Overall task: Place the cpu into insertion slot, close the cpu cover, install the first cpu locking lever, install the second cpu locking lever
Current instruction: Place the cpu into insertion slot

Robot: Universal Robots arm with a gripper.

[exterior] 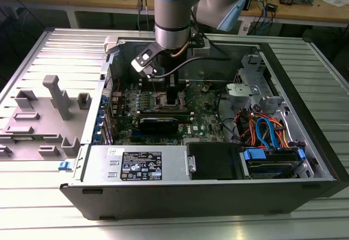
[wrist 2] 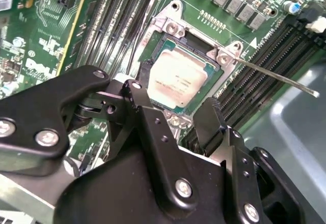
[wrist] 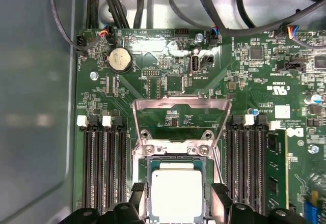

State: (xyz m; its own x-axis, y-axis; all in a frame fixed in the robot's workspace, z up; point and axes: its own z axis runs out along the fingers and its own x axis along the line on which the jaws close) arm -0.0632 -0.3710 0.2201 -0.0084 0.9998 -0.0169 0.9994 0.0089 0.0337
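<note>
Claw [wrist: 178, 197]: open, grips nothing. Black fingers [wrist: 220, 199] sit either side of the cpu w/ a gap on each side. In the exterior view the claw [exterior: 172, 95] is down inside the pc case [exterior: 207, 196], over mid-board.
Cpu [wrist: 177, 193]: lies flat in the insertion slot [wrist: 175, 149], silvery top up. Also seen in the second wrist view [wrist 2: 179, 81], between the finger pads [wrist 2: 210, 116].
Cpu cover [wrist: 178, 104]: open, swung back off the slot on its hinge; green board shows thru its window.
Locking lever [wrist 2: 275, 74]: thin metal rod, runs out from a slot corner across the memory slots [wrist 2: 270, 51].
Memory slots, first wrist view [wrist: 104, 173]: long black rows flanking the slot on both sides.
Pc case: lid off, lies on the slatted metal surface [exterior: 32, 213], toward the exterior view's right edge.
</note>
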